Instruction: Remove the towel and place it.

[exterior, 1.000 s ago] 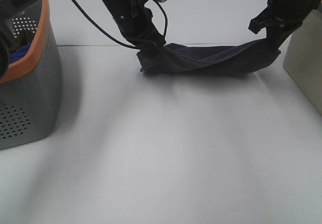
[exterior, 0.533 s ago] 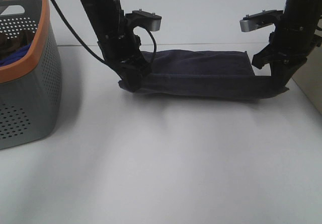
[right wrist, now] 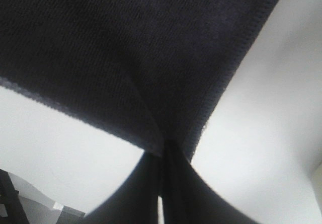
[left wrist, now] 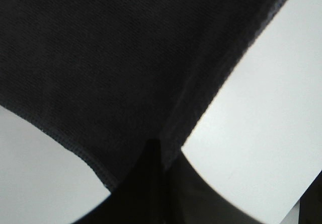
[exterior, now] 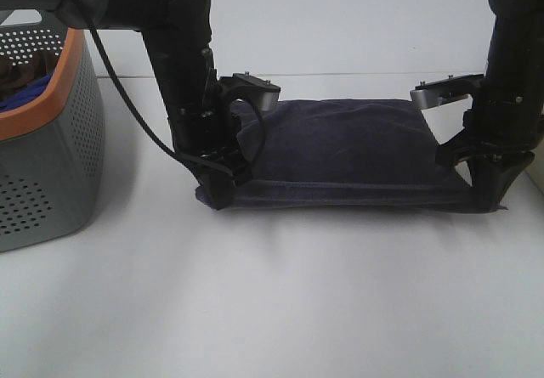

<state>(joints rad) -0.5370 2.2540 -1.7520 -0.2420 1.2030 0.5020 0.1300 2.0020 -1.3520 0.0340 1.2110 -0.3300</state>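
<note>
Now towel (exterior: 340,153) between clamped pincers

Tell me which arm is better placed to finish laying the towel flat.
Neither alone. The left pincer and right pincer each pinch a near corner of the towel, so both should lower together.

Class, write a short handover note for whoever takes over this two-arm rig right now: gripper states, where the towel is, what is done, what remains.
Left gripper: shut on one near corner of the dark navy terry-cloth towel.
Right gripper: shut on the other near corner.
Towel: stretched between both grippers, spread low over the white table.
Done: towel is out of the grey perforated basket with the orange rim, which stands at the left.
Left: settle it flat, then release both corners.
</note>
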